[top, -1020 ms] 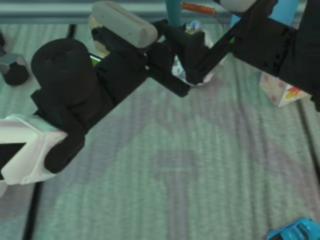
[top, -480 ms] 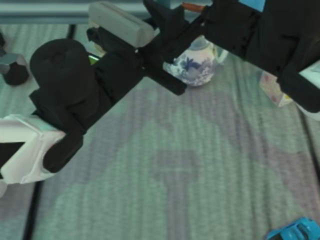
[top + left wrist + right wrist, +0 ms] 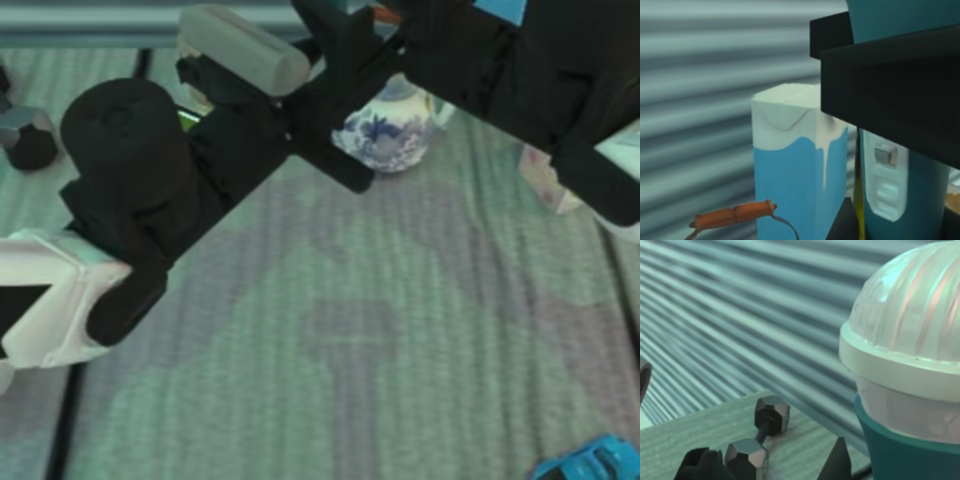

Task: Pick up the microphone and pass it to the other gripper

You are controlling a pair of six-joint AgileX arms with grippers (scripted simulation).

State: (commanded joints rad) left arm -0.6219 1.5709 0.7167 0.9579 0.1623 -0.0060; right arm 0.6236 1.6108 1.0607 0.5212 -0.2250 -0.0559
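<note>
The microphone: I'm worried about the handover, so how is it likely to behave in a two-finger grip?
The microphone looks rigid, a smooth teal handle, so it probably won't flex but might slip between flat fingers. Its ribbed round head is wider than the handle, so it may be top-heavy and pivot if held low. Laid down, its round shape would likely roll.
</note>
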